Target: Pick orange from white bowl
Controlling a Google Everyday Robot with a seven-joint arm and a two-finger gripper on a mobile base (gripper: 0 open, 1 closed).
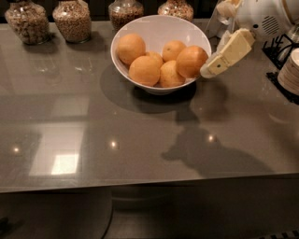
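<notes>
The white bowl [154, 27] stands on the grey table at the back centre and holds several oranges. The orange [191, 60], big and the deepest reddish-orange, lies at the bowl's right side against the rim. A paler big one lies at the left and smaller ones between them. My gripper [216, 39] is just right of the bowl, above the table. Its cream lower finger [229, 50] slants down-left, and its tip is close beside the orange at the rim. The upper finger [225, 7] shows at the top edge. The fingers stand apart and hold nothing.
Several glass jars of grains [71, 19] line the back edge behind the bowl. A black rack [279, 46] and stacked plates [290, 70] stand at the right edge. The table's front edge [140, 184] runs across the lower part of the view.
</notes>
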